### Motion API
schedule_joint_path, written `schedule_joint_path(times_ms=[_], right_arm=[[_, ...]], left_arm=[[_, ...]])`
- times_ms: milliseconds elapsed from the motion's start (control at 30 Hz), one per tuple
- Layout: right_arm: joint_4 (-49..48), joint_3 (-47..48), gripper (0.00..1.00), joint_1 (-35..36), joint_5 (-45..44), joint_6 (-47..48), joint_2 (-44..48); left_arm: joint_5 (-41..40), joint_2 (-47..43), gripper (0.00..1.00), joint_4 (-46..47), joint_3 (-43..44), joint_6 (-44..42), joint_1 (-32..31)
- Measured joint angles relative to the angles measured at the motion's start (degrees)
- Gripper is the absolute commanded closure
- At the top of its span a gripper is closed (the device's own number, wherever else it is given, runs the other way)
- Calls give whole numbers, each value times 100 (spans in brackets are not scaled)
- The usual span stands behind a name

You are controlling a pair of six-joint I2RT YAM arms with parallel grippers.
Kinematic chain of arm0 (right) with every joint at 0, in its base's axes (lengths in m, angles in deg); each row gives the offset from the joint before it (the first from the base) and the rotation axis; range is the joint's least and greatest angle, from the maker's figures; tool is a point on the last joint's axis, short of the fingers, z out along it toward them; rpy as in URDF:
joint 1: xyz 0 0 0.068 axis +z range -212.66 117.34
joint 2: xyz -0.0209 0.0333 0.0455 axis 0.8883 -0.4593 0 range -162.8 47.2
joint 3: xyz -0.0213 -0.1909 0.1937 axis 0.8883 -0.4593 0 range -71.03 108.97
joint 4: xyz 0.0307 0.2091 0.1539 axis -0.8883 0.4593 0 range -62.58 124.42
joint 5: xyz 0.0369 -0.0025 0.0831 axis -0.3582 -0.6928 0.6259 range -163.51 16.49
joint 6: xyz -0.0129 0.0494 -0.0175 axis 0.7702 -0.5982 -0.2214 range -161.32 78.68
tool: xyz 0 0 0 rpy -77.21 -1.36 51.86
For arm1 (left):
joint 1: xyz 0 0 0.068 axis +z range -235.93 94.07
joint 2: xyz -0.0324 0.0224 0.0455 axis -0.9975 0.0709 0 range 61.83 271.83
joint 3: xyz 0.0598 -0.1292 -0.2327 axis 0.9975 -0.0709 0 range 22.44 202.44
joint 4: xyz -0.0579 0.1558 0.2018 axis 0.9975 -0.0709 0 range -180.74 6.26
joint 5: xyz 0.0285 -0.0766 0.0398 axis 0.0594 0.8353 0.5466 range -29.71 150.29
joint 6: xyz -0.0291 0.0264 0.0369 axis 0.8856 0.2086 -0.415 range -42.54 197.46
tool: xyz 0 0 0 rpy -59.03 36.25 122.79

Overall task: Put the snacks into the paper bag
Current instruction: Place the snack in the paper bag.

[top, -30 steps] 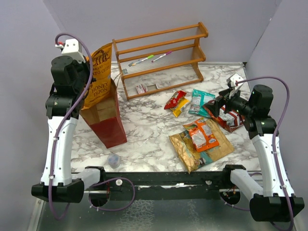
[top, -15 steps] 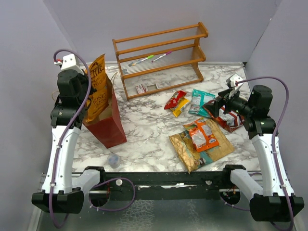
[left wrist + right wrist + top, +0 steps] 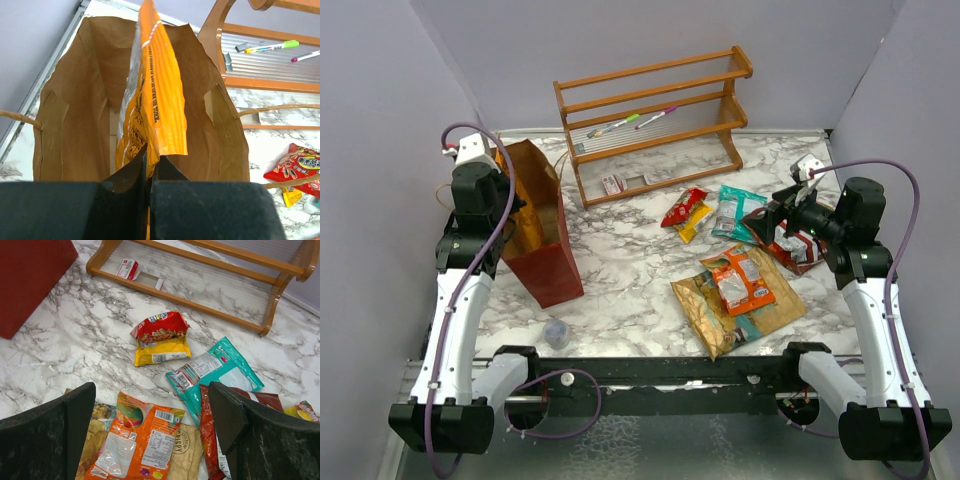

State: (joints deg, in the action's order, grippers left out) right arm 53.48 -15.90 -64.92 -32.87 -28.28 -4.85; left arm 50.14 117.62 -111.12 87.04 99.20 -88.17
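The gold-orange chip bag (image 3: 160, 100) reaches down into the brown inside of the paper bag (image 3: 545, 270), one edge pinched between the clenched fingers of the left gripper (image 3: 150, 167). The paper bag stands upright and open at the table's 9 o'clock side. Toward 3 o'clock lie the loose snacks: a second gold bag (image 3: 705, 315) with an orange packet (image 3: 740, 280) on top, a teal packet (image 3: 732, 212), and a red packet (image 3: 685, 205) overlapping a yellow packet (image 3: 688, 230). The right gripper (image 3: 772, 225) hovers above them, jaws spread wide, grasping nothing. A wooden rack (image 3: 655, 110) sits at 12 o'clock.
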Motion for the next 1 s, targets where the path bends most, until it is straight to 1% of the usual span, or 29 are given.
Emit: schedule_joint_path(times_ms=[233, 433, 567, 767, 1000], right_arm=[[0, 0, 5, 0, 20, -59, -2], [-2, 0, 5, 0, 31, -76, -7], [-26, 0, 5, 0, 33, -76, -7], [-44, -4, 5, 0, 33, -76, -7], [-44, -4, 5, 0, 33, -76, -4]], left_arm=[[203, 85, 100, 442, -96, -223, 0], [343, 361, 100, 807, -227, -529, 0], [505, 544, 100, 1054, -295, -831, 2], [957, 540, 100, 1572, -586, -1340, 4], [1390, 754, 100, 2013, -616, -2170, 4]])
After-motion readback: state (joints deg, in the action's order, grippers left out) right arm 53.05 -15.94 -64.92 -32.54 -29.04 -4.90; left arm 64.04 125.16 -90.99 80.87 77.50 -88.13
